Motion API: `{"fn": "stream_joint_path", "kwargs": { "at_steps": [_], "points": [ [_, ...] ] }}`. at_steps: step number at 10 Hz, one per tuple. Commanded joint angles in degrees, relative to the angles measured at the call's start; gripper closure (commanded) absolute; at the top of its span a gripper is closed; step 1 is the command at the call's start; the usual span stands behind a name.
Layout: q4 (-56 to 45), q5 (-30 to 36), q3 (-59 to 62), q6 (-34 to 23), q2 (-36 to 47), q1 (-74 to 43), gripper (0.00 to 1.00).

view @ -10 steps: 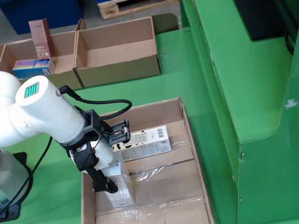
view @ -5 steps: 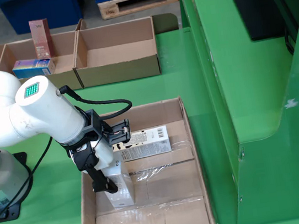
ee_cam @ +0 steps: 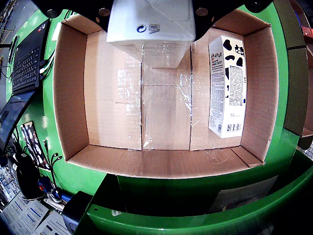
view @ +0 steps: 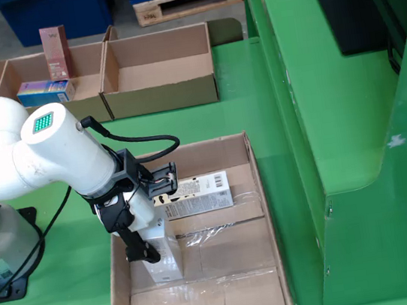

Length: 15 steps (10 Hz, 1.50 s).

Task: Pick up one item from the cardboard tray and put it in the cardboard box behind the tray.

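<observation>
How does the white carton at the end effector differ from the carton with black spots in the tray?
The white carton stands upright at the tray's left side in the fixed view, with the end effector on it; the spotted carton lies flat and untouched. The white carton's top is nearly plain in the wrist view; the spotted carton has black patches and printed text. Both are slim boxes inside the same tray.

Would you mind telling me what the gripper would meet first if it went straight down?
The gripper already sits on a white box; below that is probably the cardboard tray floor.
</observation>
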Motion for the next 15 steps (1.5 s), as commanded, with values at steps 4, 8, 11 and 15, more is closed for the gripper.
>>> {"fn": "stream_joint_path", "kwargs": {
  "at_steps": [4,8,11,15],
  "points": [
    [0.57,-0.51,1.37,-0.14,1.01,-0.43,1.00],
    [-6.18,-1.95,6.38,3.63,5.55,5.58,1.00],
    [-9.41,-3.56,8.39,4.95,8.39,7.53,1.00],
    [-18.32,-4.55,14.94,6.18,13.76,8.79,1.00]
  ]
}}
